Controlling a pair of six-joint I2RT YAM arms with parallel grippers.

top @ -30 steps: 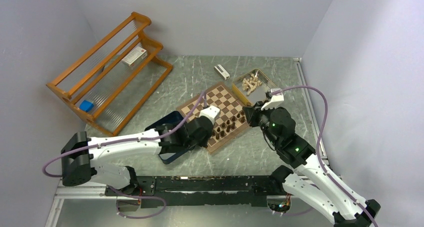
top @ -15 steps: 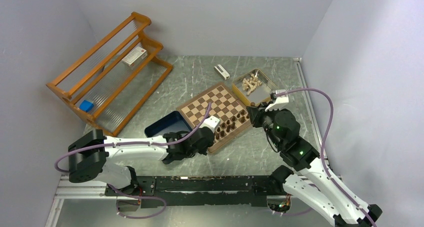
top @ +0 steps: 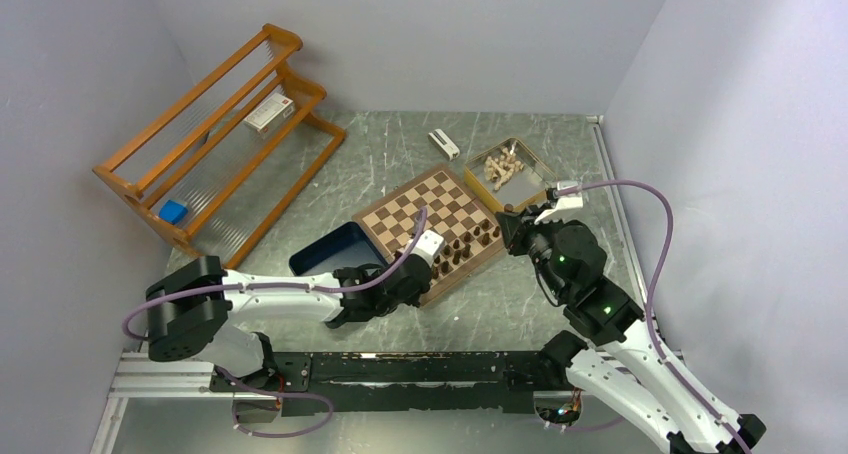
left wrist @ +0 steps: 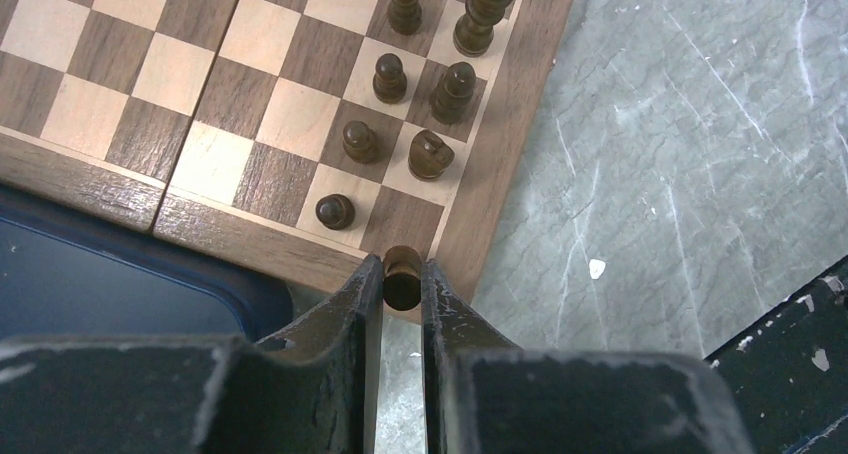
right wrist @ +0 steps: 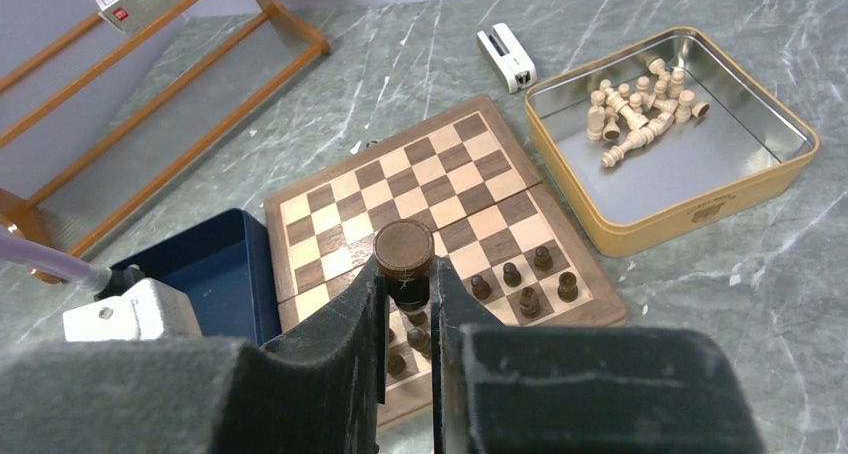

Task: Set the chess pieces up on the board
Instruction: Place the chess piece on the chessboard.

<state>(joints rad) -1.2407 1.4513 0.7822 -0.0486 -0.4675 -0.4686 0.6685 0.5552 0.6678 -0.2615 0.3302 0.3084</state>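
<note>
Chess pieces (left wrist: 389, 77): L hand (left wrist: 402, 274), R hand (right wrist: 407, 274) grip 1 each; tin (right wrist: 690, 224) holds pale pcs (right wrist: 628, 114)

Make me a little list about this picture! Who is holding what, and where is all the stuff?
left hand: shut on a dark chess piece, at the board's corner
right hand: shut on another dark piece
board: dark pieces stand in two rows along one edge
blue box: next to the board
tin: holds the pale pieces
</note>
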